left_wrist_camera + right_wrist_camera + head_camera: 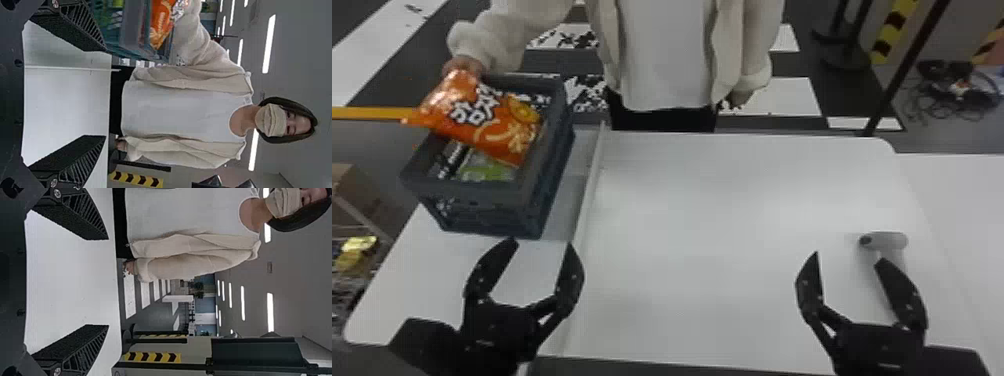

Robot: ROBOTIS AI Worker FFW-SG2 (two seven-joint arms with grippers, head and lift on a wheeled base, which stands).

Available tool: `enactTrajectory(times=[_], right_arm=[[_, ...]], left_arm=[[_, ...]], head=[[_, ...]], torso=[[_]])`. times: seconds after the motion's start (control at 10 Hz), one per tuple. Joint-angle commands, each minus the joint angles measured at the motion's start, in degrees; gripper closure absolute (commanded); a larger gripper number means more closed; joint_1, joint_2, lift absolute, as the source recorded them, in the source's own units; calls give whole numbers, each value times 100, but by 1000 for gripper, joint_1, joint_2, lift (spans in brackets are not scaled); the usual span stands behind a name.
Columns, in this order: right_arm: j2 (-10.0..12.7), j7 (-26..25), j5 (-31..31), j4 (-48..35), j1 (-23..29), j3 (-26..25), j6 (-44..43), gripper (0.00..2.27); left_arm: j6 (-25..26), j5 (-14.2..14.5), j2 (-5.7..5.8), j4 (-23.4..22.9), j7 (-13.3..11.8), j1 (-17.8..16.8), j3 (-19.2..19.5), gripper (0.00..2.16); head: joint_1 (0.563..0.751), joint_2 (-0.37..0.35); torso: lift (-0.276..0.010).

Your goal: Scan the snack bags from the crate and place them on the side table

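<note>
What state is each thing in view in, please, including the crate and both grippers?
Crate: upright, open-topped, holding bags.
Orange bag: closed, held by a person's hand at the crate.
Scanner: on the table, ungripped.
Left gripper: jaws open, empty.
Right gripper: jaws open, empty.

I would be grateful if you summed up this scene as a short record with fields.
crate: left side, on the white table
orange bag: over the crate's open top, person's hand at its far edge
green packet: inside the crate
scanner: table's right part
left gripper: open, empty
right gripper: open, empty
</note>
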Motion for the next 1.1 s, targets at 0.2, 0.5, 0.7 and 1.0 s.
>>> enactTrajectory(times=[0.2,0.5,0.7,1.0], right_arm=[[-5,1,0,0,0,8,0,83],[-5,1,0,0,0,8,18,83],[-5,1,0,0,18,8,18,87],[-41,1,18,-9,35,25,123,87]], left_arm=[[0,0,0,-32,0,0,0,80],[158,202,-9,-146,0,-26,202,80],[809,237,-17,-471,0,-158,580,80],[2426,668,-35,-911,-88,-527,1301,83]], head=[[695,38],[695,37],[695,68],[695,125]], torso=[[-50],[-50],[-50],[-50]])
